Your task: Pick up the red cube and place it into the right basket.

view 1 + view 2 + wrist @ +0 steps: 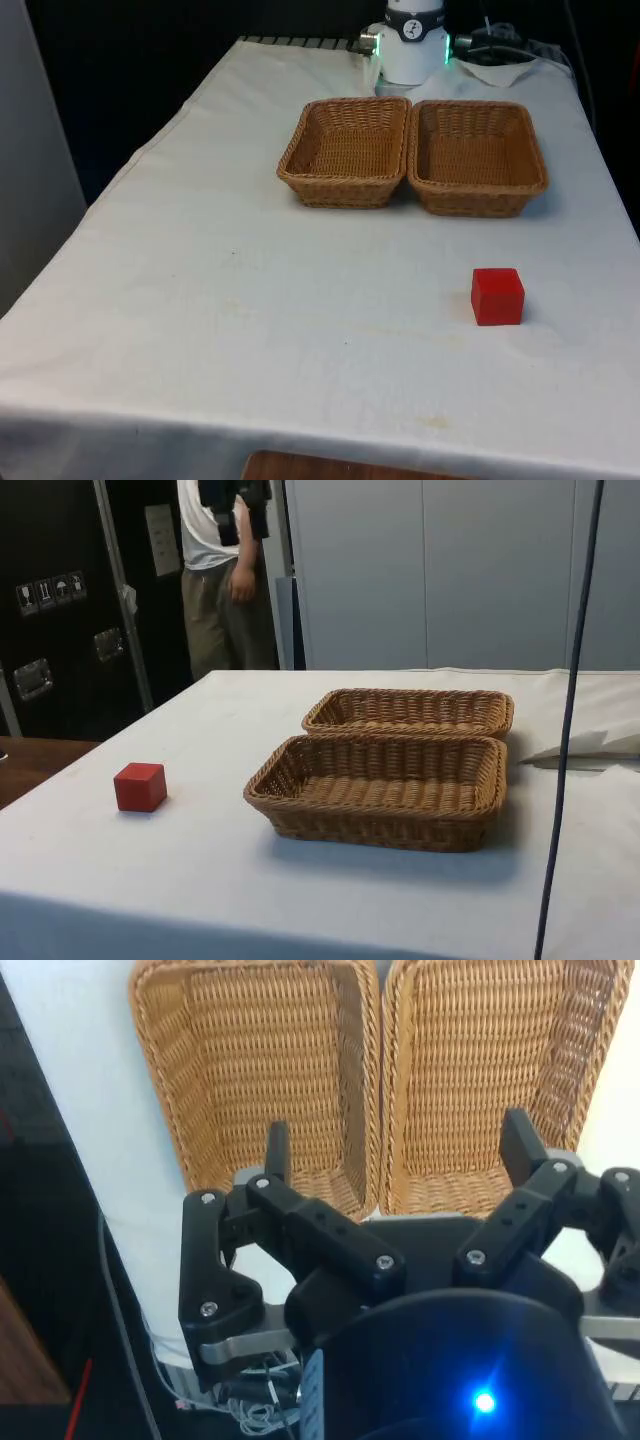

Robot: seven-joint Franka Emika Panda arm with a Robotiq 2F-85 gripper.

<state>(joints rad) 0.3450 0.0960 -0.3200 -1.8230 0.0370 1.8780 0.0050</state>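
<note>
The red cube (497,296) rests on the white cloth near the front view's right, well in front of the baskets; in the side view the red cube (139,786) lies apart from them. Two wicker baskets stand side by side: the left basket (296,150) and the right basket (535,160). In the side view the nearer basket (380,825) is the one on the cube's side and the other basket (410,695) stands behind it. My gripper (398,1140) hangs high above both baskets (250,1080), open, with nothing between its fingers (277,1145).
A person (225,570) stands beyond the table's far corner in the side view. A thin dark cable (570,720) hangs down in front of that camera. Crumpled white cloth and cables (500,60) lie by the robot's base.
</note>
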